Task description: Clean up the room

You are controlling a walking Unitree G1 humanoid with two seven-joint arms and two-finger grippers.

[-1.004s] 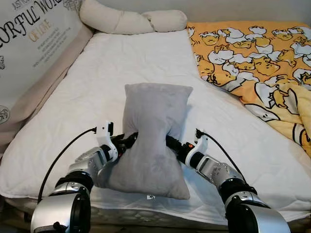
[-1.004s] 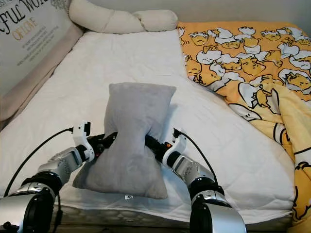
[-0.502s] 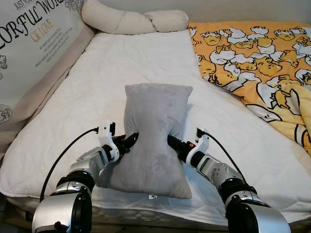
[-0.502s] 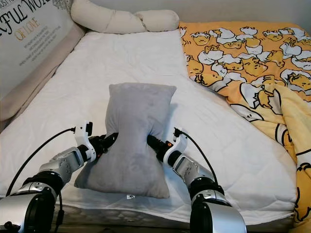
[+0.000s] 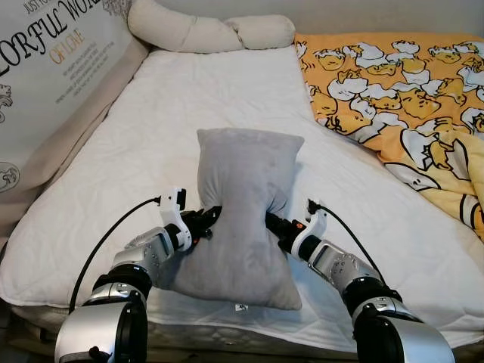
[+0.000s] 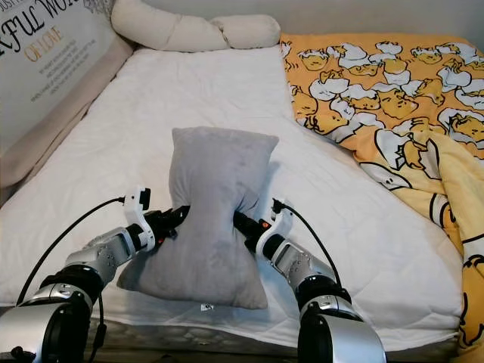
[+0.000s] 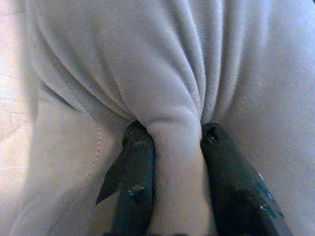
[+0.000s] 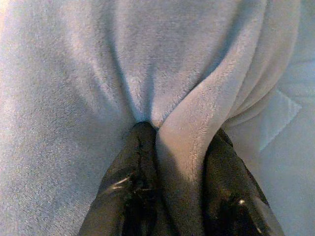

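Observation:
A grey plush pillow (image 5: 243, 197) stands on the white bed sheet (image 5: 204, 98) near the bed's front edge, squeezed narrow at its middle. My left gripper (image 5: 209, 217) is shut on a fold of the pillow's left side, and my right gripper (image 5: 270, 220) is shut on a fold of its right side. In the left wrist view the fingers (image 7: 138, 162) pinch a ridge of grey fabric (image 7: 172, 132). The right wrist view has the same, with fingers (image 8: 140, 157) clamped on a grey fold (image 8: 184, 142).
A long cream bolster (image 5: 204, 32) lies at the head of the bed. An orange cartoon-print blanket (image 5: 401, 83) covers the bed's right side. A printed headboard cushion (image 5: 45, 68) leans along the left. The sheet beyond the pillow is bare.
Both grippers have carried the pillow slightly forward and to the right on the bed; their hold is unchanged.

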